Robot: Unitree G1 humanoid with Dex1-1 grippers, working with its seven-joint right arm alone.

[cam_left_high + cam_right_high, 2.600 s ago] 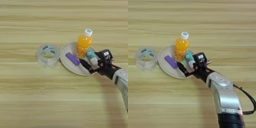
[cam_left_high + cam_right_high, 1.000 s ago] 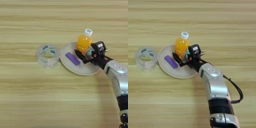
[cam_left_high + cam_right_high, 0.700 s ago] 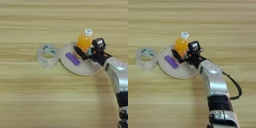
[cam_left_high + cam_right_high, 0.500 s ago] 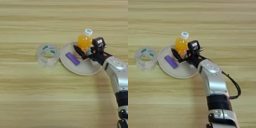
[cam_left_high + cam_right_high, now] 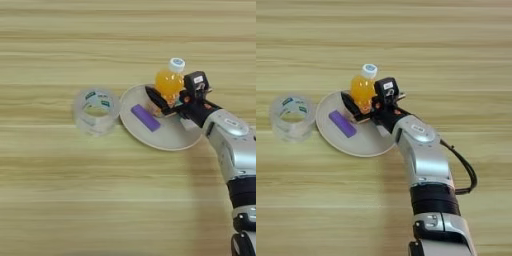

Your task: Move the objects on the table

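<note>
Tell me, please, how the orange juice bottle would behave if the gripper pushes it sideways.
The orange juice bottle stands upright and narrows to a white cap, so it may tip rather than slide. It looks full, so probably heavy for its size. Its round body could roll once down, perhaps off the plate.

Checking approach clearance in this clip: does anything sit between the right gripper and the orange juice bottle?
Nothing visible does. The right gripper is already over the plate, right in front of the orange juice bottle. The purple block lies on the plate to its left, and the tape roll stands off the plate, further left.
</note>
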